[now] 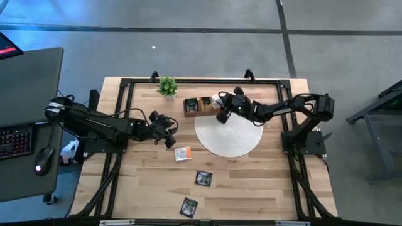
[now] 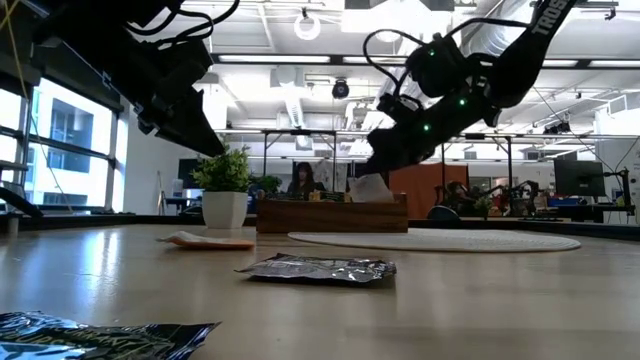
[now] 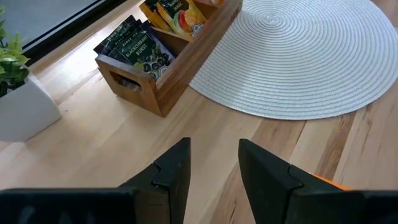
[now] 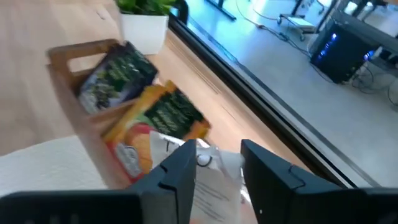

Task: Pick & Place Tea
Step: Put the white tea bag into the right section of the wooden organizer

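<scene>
The wooden tray [image 1: 200, 105] stands at the mat's far left edge. It holds black-green sachets [image 4: 118, 78], yellow-brown ones [image 4: 168, 115] and white-orange ones [image 4: 134, 149]. My right gripper [image 1: 221, 116] hovers over the tray's right end, part open around a white sachet [image 4: 214, 180]. My left gripper [image 1: 168, 135] is open in the air just left of a white-orange sachet [image 1: 183, 153] lying flat on the table. Two black sachets [image 1: 203, 178], [image 1: 189, 206] lie flat nearer the front edge. My right gripper has its two fingers part open around the white sachet [image 4: 217, 163], coming from above on a slant. The sachet reaches below the fingers, with its lower part [image 2: 368, 188] level with the tray's top edge. I cannot tell whether it touches the tray.
The round white woven mat [image 1: 228, 133] lies at the table's middle right. A small potted plant [image 1: 167, 86] stands near the far edge, left of the tray. Bare wood stretches along the near edge, left and right of the black sachets.
</scene>
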`<act>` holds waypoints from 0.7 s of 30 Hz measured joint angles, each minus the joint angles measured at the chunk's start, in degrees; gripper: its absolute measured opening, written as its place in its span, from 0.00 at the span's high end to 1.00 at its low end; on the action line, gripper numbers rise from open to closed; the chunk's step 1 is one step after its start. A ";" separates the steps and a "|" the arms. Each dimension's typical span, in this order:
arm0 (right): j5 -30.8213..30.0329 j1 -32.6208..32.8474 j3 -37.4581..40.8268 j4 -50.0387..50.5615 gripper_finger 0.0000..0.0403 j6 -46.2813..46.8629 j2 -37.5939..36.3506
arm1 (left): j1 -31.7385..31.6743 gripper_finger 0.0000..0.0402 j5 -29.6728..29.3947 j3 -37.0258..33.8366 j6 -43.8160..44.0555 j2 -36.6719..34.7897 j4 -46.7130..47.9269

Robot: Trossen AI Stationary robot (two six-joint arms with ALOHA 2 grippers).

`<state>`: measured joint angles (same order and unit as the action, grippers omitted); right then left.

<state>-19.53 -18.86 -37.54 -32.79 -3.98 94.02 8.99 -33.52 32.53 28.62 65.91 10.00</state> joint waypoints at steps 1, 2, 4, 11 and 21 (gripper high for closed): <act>-0.27 0.57 0.00 -0.46 0.68 -0.30 -0.05 | 0.00 0.67 0.00 0.00 0.00 0.00 0.00; -0.83 1.17 0.00 -0.63 0.67 -0.84 -0.42 | 0.00 0.67 0.00 0.00 0.00 0.00 0.00; -2.68 2.69 0.00 -2.38 0.65 -2.25 -1.14 | 0.00 0.67 -0.04 0.00 0.00 0.00 -0.02; -5.44 8.04 -0.02 -5.38 0.61 -5.14 -5.90 | 0.00 0.67 0.17 -0.04 0.07 0.00 -2.57; 10.14 16.07 -4.44 -5.78 0.60 -0.18 -4.66 | -0.02 0.67 5.16 -0.07 -0.20 0.00 -3.98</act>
<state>-9.39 -2.79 -41.98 -38.57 -4.16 89.35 8.97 -28.35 32.47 28.42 65.91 6.02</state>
